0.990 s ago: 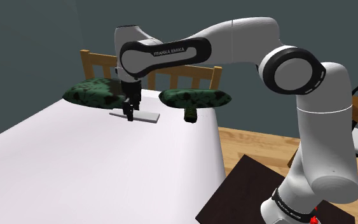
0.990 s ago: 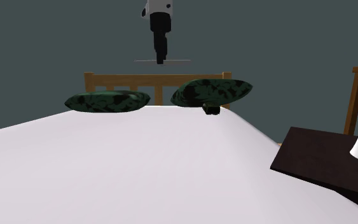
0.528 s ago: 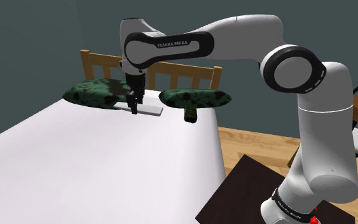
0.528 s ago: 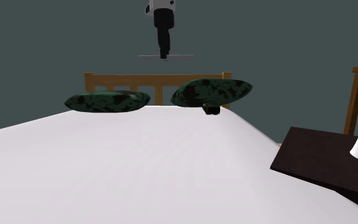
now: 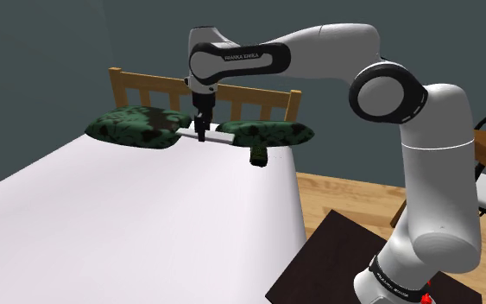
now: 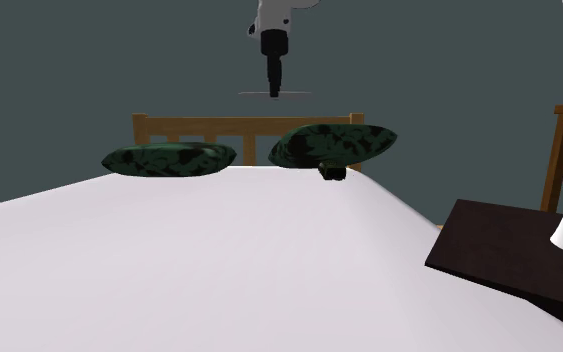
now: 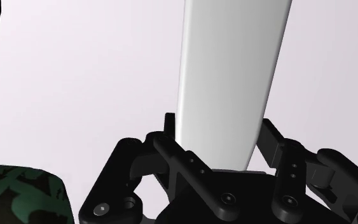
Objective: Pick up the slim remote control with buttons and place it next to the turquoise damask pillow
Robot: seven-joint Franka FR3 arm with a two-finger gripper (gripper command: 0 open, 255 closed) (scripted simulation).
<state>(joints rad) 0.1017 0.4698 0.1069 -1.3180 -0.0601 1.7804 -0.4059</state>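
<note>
Bed (image 5: 129, 224): white, two dark green pillows (image 5: 137, 128) by the headboard (image 5: 142, 80).
Remote (image 5: 221, 137): pale, level, airborne near the pillows.
Gripper (image 5: 201, 136): mine, clamped on it.

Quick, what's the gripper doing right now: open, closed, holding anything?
Gripper: shut on the white remote, held above the bed.

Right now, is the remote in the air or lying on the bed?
In the air. The gripper clasps the remote mid-length, and the second exterior view shows it above the headboard, clear of the bed.
</note>
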